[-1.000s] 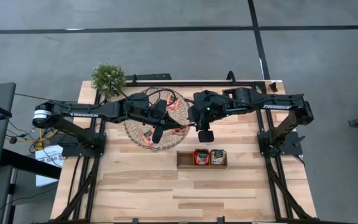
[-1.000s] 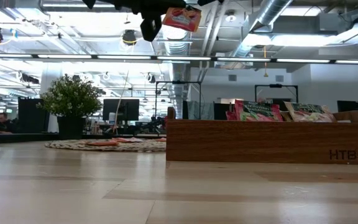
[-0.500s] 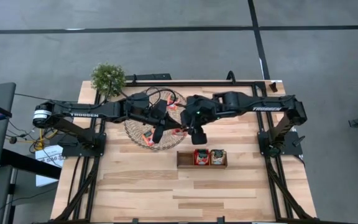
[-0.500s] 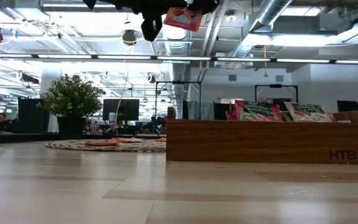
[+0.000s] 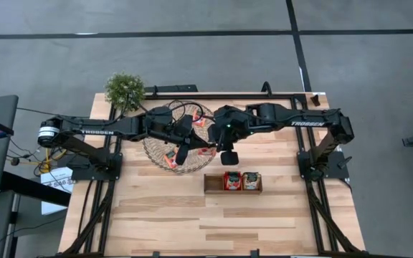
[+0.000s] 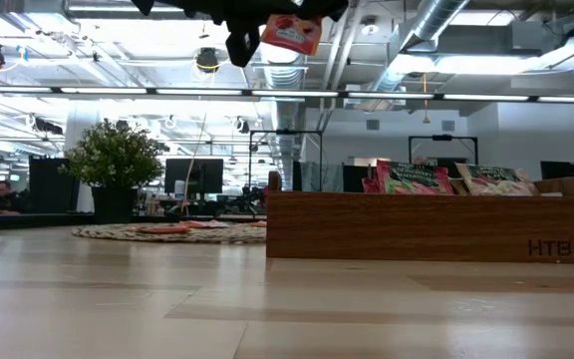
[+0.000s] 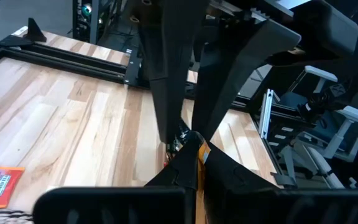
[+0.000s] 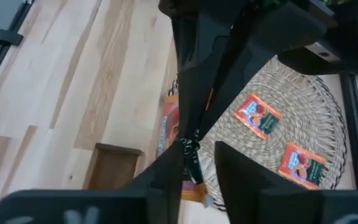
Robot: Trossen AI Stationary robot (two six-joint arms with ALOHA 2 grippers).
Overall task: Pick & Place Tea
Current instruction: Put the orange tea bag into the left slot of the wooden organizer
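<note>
A red tea sachet (image 6: 292, 32) hangs high above the table, between the round woven mat (image 5: 165, 159) and the wooden tray (image 5: 214, 183). My left gripper (image 7: 197, 157) reaches level from the table's left and is shut on it. My right gripper (image 8: 199, 154) comes slanting down from the right. Its fingers stand on either side of the same sachet (image 8: 189, 155), with a gap showing beside one finger. More red sachets (image 8: 258, 116) lie flat on the mat. Two sachets (image 6: 412, 179) stand upright in the tray. My left gripper pinches the sachet's edge (image 7: 198, 169) on the side toward the left arm between its two fingers. The fingers come about level from the table's left. The sachet is lifted clear, far above the table, slightly tilted. Whether a finger of my right gripper touches the sachet I cannot tell.
A potted plant (image 5: 125, 89) stands at the table's far left corner. The tray's leftmost compartment (image 8: 114, 167) shows bare wood. The near half of the table (image 5: 214, 222) is bare planks. The two arms meet closely over the mat's right rim.
My right gripper has gone from above the tray's far side toward the table's left and a little down, up to the sachet in my left gripper. The left gripper and the sachet have kept their place.
</note>
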